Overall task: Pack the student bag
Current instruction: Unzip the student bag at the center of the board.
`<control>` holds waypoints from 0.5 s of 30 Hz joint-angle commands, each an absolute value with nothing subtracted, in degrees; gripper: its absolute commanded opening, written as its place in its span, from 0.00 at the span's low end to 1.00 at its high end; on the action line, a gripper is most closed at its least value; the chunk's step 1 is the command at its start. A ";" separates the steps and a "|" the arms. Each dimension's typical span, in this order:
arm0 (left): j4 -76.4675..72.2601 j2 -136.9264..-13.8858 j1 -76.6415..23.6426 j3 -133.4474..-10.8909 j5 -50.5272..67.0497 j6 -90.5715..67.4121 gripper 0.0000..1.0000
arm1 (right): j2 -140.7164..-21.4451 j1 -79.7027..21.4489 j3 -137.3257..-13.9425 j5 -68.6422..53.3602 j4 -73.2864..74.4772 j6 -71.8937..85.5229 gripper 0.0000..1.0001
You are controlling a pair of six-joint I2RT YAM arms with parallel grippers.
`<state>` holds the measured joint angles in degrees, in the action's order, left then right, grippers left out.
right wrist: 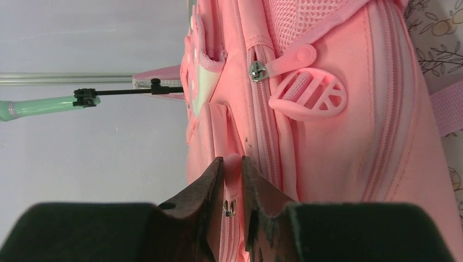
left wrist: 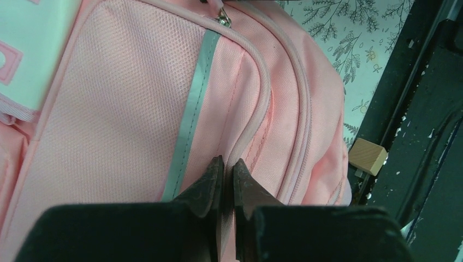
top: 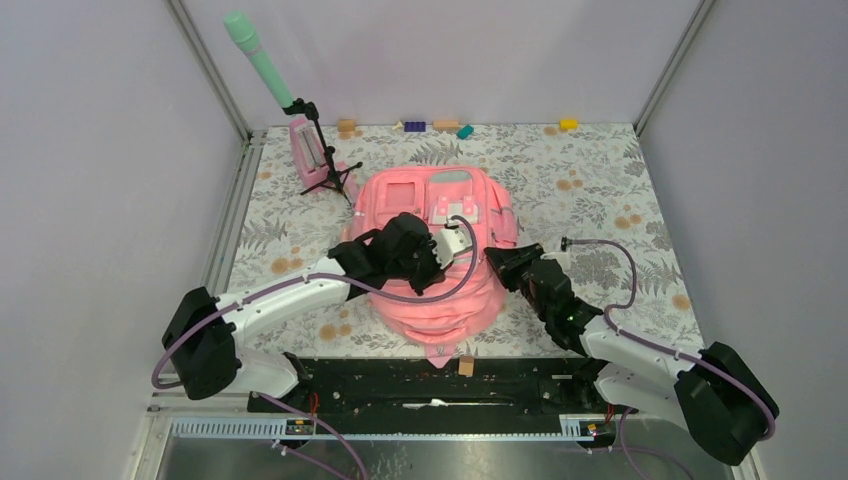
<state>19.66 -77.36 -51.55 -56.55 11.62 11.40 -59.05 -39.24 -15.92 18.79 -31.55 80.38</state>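
The student bag (top: 420,215) is a big soft pink backpack lying in the middle of the table, front pockets up. My left gripper (top: 452,243) sits on top of it; in the left wrist view its jaws (left wrist: 226,162) are pinched on a fold of pink fabric beside the grey reflective strip (left wrist: 191,109). My right gripper (top: 495,262) is at the bag's right side; in the right wrist view it (right wrist: 233,160) is shut on a pink zipper pull tab, with the metal slider (right wrist: 230,206) between the fingers. A second zipper pull (right wrist: 284,61) hangs further up.
A pink metronome (top: 304,146) and a black tripod stand with a mint-green microphone (top: 258,58) stand at the back left. Small coloured blocks (top: 446,125) line the back wall. A wooden block (top: 465,366) lies by the black base rail at the front.
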 commanded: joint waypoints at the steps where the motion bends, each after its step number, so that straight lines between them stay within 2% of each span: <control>1: 14.86 -78.88 -51.48 -59.43 11.66 4.51 0.00 | -56.25 -39.73 -14.99 21.56 -28.75 78.57 0.00; 15: 2.40 -82.80 -51.48 -59.16 11.28 -6.57 0.00 | -47.47 -40.32 -12.19 18.89 -25.02 75.74 0.00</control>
